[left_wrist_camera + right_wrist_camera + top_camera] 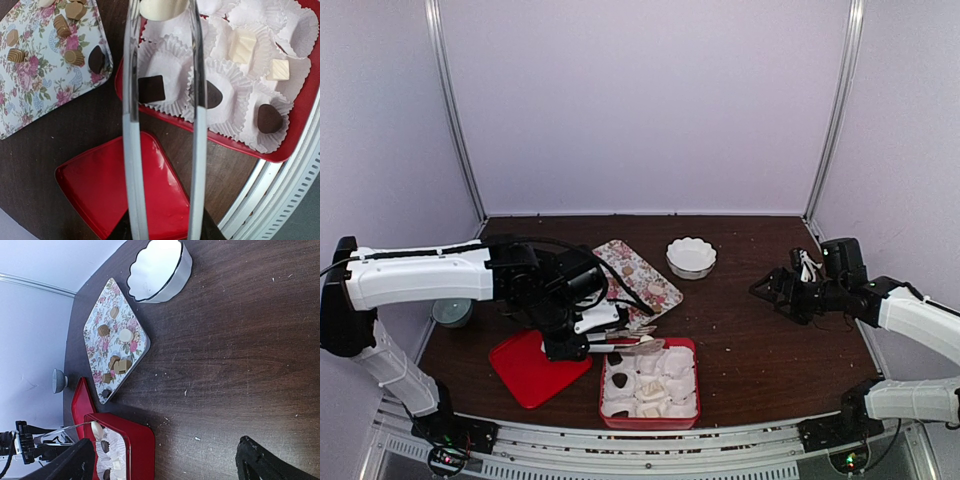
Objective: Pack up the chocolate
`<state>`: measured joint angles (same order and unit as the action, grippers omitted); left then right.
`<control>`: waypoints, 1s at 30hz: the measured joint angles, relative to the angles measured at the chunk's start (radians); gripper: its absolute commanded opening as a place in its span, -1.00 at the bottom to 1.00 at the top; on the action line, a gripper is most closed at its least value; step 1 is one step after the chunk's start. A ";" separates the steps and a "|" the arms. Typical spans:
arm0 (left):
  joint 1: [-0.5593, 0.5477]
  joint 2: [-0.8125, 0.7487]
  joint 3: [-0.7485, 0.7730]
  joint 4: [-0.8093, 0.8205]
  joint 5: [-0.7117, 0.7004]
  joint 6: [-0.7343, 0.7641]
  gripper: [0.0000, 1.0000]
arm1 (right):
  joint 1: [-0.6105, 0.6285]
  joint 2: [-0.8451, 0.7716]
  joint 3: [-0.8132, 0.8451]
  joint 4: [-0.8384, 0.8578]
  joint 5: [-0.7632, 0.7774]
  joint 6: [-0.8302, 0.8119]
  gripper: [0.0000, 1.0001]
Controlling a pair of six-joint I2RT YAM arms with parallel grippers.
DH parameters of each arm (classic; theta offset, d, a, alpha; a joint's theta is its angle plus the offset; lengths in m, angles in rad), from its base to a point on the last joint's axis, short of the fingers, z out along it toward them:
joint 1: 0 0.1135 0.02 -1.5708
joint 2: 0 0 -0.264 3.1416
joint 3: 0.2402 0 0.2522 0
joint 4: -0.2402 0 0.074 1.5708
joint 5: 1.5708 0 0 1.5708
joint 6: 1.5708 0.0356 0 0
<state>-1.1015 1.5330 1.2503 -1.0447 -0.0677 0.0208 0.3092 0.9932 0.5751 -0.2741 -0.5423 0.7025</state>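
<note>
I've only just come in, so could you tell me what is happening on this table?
The left pincer is shut on metal tongs, which hold a pale chocolate over the red box of white paper cups. A few cups already contain pieces, while several chocolates lie on the floral tray. A red lid lies beside the box. The right pincer hangs open and empty at the right side of the table.

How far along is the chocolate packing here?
Done: several pieces sit in paper cups in the red box. In hand: tongs in the left gripper hold a pale piece over it. Left: tan pieces, a dark one and a pale one on the floral tray.
</note>
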 measured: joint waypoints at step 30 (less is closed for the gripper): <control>0.072 -0.093 0.087 -0.003 0.027 -0.033 -0.22 | 0.000 0.008 0.000 0.010 0.000 0.000 1.00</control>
<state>-1.0290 1.4399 1.3376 -1.0477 -0.0410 -0.0120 0.3092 1.0016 0.5751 -0.2646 -0.5423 0.7025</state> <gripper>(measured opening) 0.387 0.998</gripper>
